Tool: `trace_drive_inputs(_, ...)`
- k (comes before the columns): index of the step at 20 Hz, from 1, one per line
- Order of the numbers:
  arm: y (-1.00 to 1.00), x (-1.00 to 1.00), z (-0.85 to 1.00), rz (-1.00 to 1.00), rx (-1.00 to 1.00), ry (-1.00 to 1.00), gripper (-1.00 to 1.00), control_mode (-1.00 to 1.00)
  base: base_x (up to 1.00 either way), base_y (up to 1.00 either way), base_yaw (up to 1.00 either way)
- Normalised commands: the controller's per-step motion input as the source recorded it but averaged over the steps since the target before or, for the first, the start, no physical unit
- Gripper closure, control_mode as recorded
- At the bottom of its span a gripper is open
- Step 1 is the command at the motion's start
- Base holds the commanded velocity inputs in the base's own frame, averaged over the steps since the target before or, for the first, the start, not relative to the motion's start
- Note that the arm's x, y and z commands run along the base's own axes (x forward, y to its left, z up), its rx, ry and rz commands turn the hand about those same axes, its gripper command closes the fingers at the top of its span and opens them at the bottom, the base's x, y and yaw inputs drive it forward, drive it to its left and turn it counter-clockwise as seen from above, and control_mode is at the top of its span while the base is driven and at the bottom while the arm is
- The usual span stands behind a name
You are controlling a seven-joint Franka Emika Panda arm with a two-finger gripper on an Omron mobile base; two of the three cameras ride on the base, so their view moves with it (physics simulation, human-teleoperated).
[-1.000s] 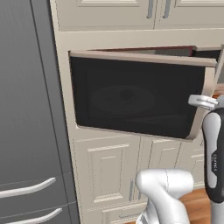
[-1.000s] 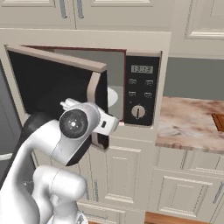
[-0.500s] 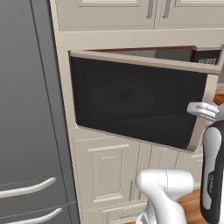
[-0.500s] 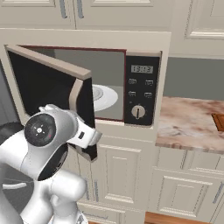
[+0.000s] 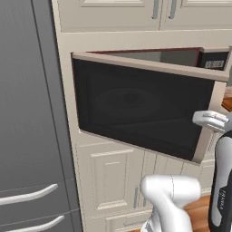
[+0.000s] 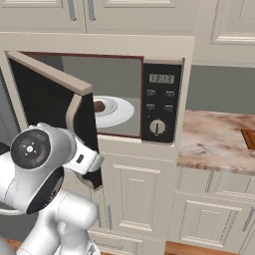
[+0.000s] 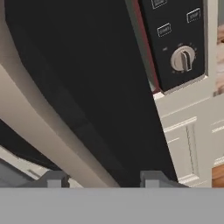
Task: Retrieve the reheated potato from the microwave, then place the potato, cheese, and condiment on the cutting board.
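Note:
The microwave [image 6: 161,102] stands with its dark glass door [image 5: 136,104] swung out only partway. Inside, the brown potato [image 6: 99,105] rests on a white plate [image 6: 118,112]. My gripper [image 6: 94,178] is at the lower free edge of the door [image 6: 55,107], its fingers spread apart. In the hand view the gripper [image 7: 103,178] is open, with the door's dark glass [image 7: 87,87] right in front of it. A corner of the cutting board [image 6: 249,138] shows at the far right on the marble counter [image 6: 214,144]. Cheese and condiment are out of view.
A tall grey fridge front [image 5: 27,118] stands left of the microwave. Beige cabinets lie above [image 6: 124,15] and below [image 6: 134,199] it. The open door juts out toward my arm. The control knob [image 7: 183,59] shows in the hand view.
The door has swung further open as my gripper drew back along its free edge. The plate and potato inside have come into sight in the right base view.

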Motion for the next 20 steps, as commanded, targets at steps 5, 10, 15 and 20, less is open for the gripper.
trace_drive_inputs(5, -0.29, -0.36, 0.07, -0.04, 0.23, 0.01, -1.00, -1.00, 0.00, 0.00, 0.00)
trace_drive_inputs(10, -0.52, -0.47, 0.22, -0.09, 0.39, 0.01, -1.00, -1.00, 0.00, 0.00, 0.00)
trace_drive_inputs(15, -0.65, -0.07, 0.11, -0.17, 0.28, 0.11, -1.00, -1.00, 0.00, 0.00, 0.00)
trace_drive_inputs(20, -0.42, 0.31, 0.03, -0.09, 0.20, 0.17, -1.00, -1.00, 0.00, 0.00, 0.00)
